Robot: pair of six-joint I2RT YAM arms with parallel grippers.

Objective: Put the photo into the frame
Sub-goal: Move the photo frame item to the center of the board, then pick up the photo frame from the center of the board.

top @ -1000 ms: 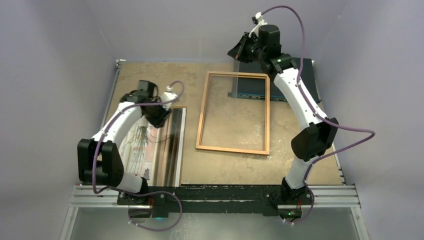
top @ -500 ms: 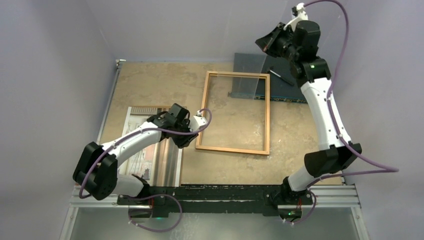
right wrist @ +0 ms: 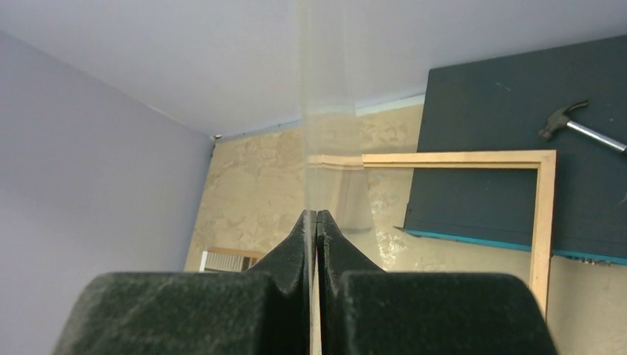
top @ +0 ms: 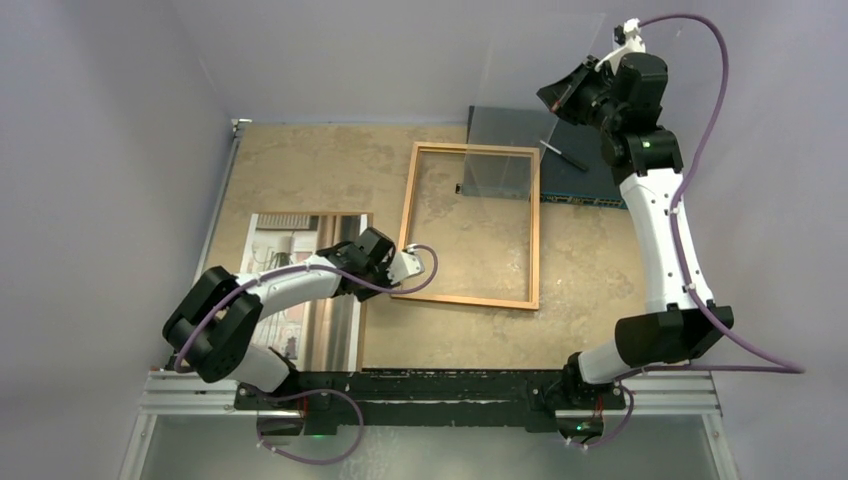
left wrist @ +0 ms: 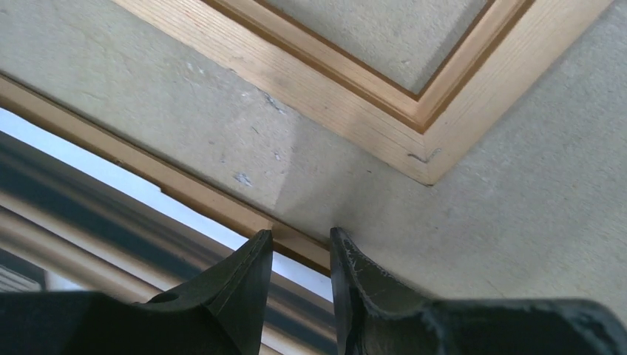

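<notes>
Black right jaws, raised high, clench clear pane [top: 505,150]; left jaws low, parted, perhaps astride photo [top: 285,245].

We are looking at a robotics lab's test cell, not a home or a shop. Plain lavender-grey panels [top: 120,150] wall in a mottled tan table [top: 300,170] on three sides. The left arm [top: 290,280] and the right arm [top: 660,230], white and black, are bolted to an extruded aluminium rail [top: 690,395] at its near edge, with purple cables [top: 722,75] looping off them. A dark electronics box [top: 590,180] with a blue-edged port row lies at the back, with a hammer [right wrist: 584,129] on top.
</notes>
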